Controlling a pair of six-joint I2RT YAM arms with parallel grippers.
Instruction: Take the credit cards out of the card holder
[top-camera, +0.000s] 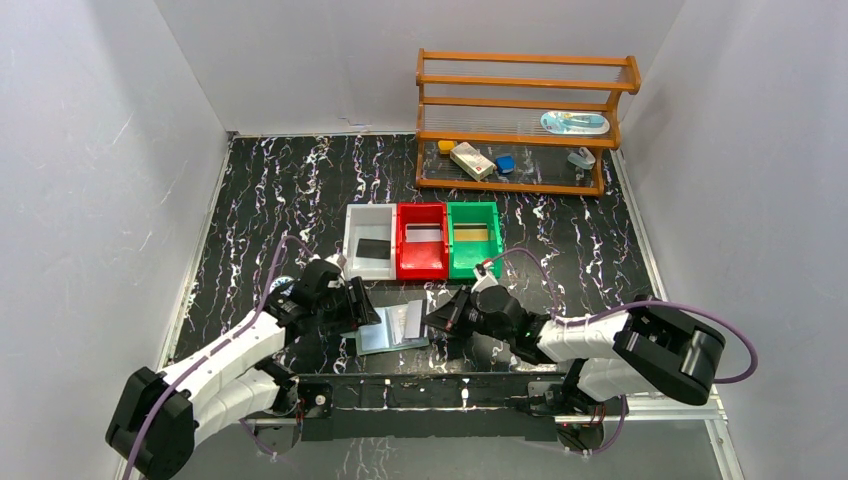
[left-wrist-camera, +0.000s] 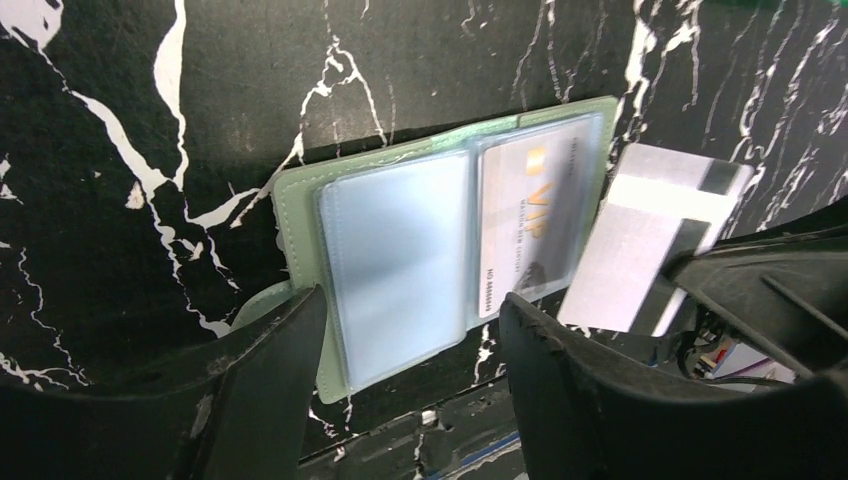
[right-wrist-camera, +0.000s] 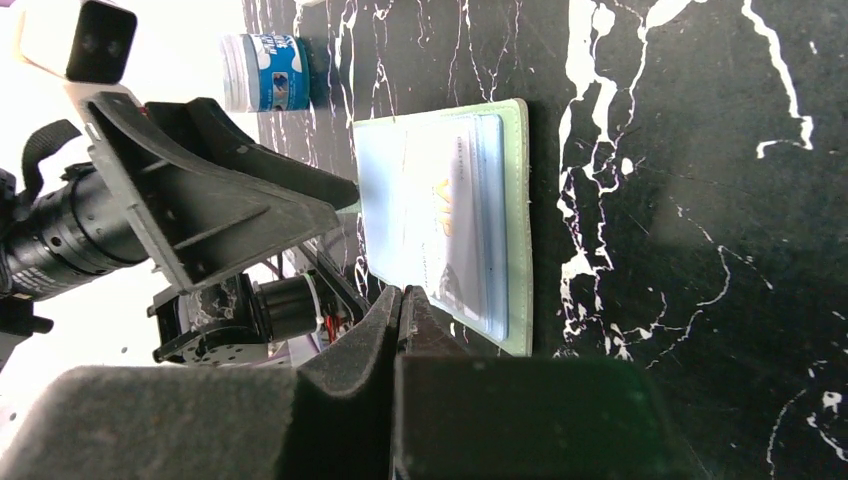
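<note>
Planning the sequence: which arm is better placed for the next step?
Probably right: the right tool is shut on the silver card, clear of the card holder; the left tool hangs open over it.

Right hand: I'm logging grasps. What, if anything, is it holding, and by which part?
The right hand holds a silver card, pinched at its dark-striped edge, the side away from the card holder.

**Left arm** (top-camera: 235, 355) and **right arm** (top-camera: 580, 340): white moulded shell links between matt black joint housings. A purple cable (top-camera: 272, 270) loops along each arm. Both bases are bolted to a black cross rail (top-camera: 430, 390). The left hand (top-camera: 358, 305) and right hand (top-camera: 440, 318) are black, with broad, wedge-shaped fingers (left-wrist-camera: 270, 390) of grainy texture.
</note>
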